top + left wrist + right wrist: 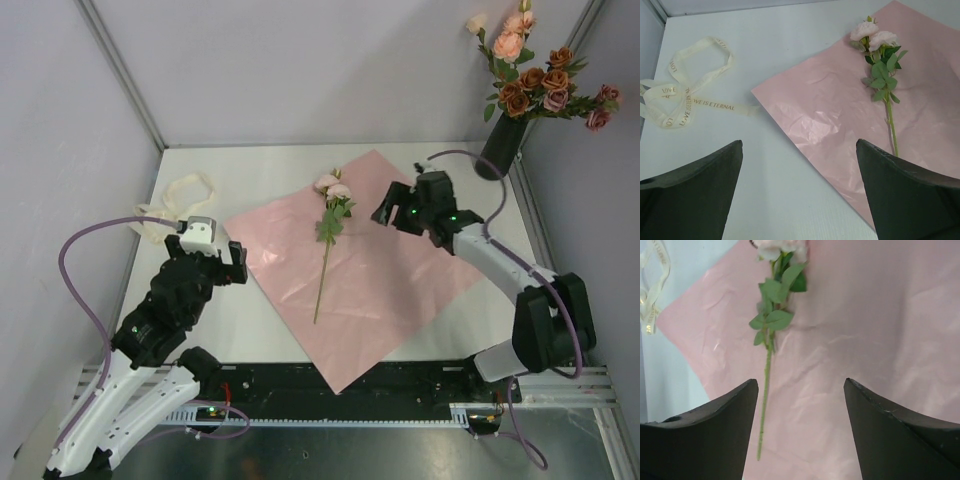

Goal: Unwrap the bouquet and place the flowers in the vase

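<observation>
About halfway back, the left pincer (238, 262) hangs over the bare white worktop (250, 165) just off the left corner of the pink paper sheet (370, 270). Its jaws are spread as wide as they go and nothing is between them; its wrist view shows only worktop and paper in the gap.

The sheet lies flat and unfolded, set like a diamond across the middle of the worktop. A single stem (327, 240) lies on it, its bare green end pointing toward the arms and its leaves and two pale pink blooms toward the far side.

Just right of those blooms, the right pincer (383, 208) hovers over the paper. Its jaws stand apart and grip nothing. In its wrist view the stem runs down just inside the left finger (715, 435), with creased paper filling the rest of the gap.

Further back on the left, the cream ribbon (180, 195) lies loose on the worktop, apart from the paper, with gold lettering along it.

Farthest off, in the far right corner, the black vase (500, 150) stands holding the flowers (535, 80), a bunch of peach, rust and pink blooms.
</observation>
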